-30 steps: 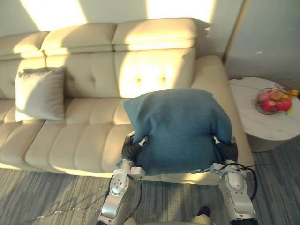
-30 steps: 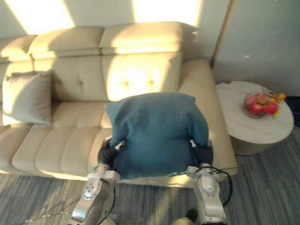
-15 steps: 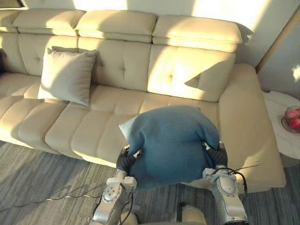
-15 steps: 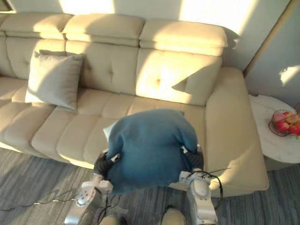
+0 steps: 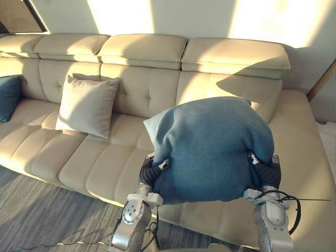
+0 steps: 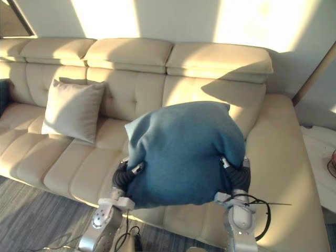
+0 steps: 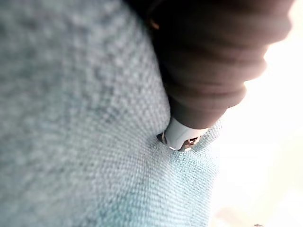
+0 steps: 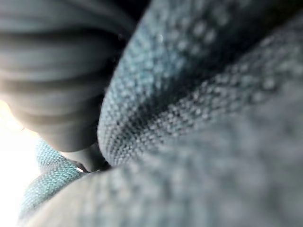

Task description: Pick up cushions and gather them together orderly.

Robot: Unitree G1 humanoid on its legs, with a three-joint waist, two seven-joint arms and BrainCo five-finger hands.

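Cream sofa (image 5: 79, 157), grey carpet (image 5: 37, 215); beige cushion (image 5: 86, 106) against backrest; blue cushion (image 5: 210, 147) between left hand (image 5: 148, 172) and right hand (image 5: 266, 173), grips cannot be told

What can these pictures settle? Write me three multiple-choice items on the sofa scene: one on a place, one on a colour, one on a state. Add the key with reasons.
1. Where is the beige cushion?
A. on the rug
B. on the sofa seat, leaning on its backrest
C. on a chair

2. What colour is the carried cushion?
A. red
B. white
C. teal

3. How is the carried cushion supported?
A. held up between the left robot hand and the right robot hand
B. lying flat on the rug
C. tucked behind the beige cushion

Key:
1 B: it stands on the seat against the backrest.
2 C: its cloth is teal in both eye views.
3 A: a robot hand sits at each side of it, and both wrist views show teal cloth close up.
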